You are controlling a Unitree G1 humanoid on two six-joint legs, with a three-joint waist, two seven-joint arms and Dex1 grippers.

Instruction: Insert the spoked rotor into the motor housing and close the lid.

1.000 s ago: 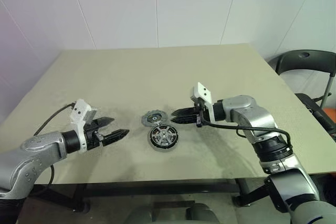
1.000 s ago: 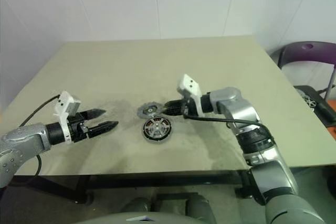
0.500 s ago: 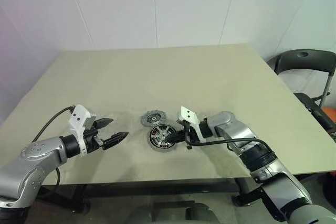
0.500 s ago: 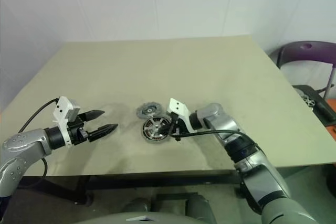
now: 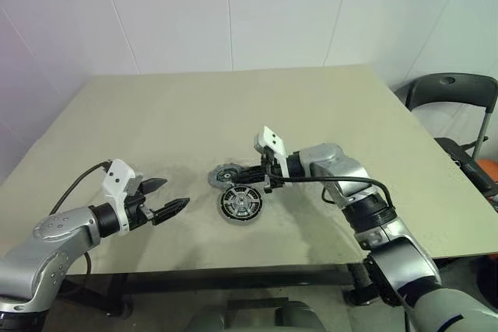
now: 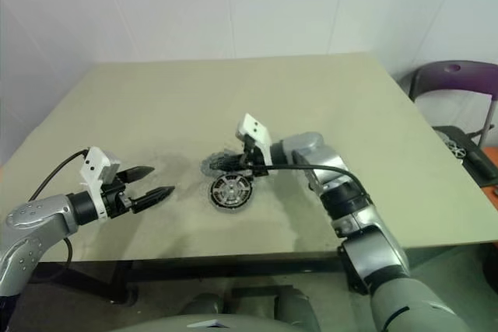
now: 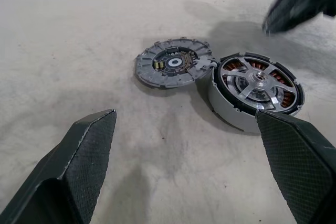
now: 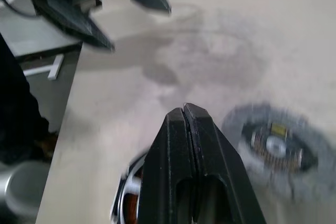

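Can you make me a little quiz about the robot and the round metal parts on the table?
1. True or false: the right end effector is shut and empty.
2. Which part shows copper windings under silver spokes: A) the lid B) the motor housing?
3. Fill in: the left end effector is ___.

Key: 1 true. 2 B. 3 open.

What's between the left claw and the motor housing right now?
Only bare table. In the left eye view the open left claw hovers left of the motor housing, the rotor seated in it. The lid lies behind that stretch, not in it.
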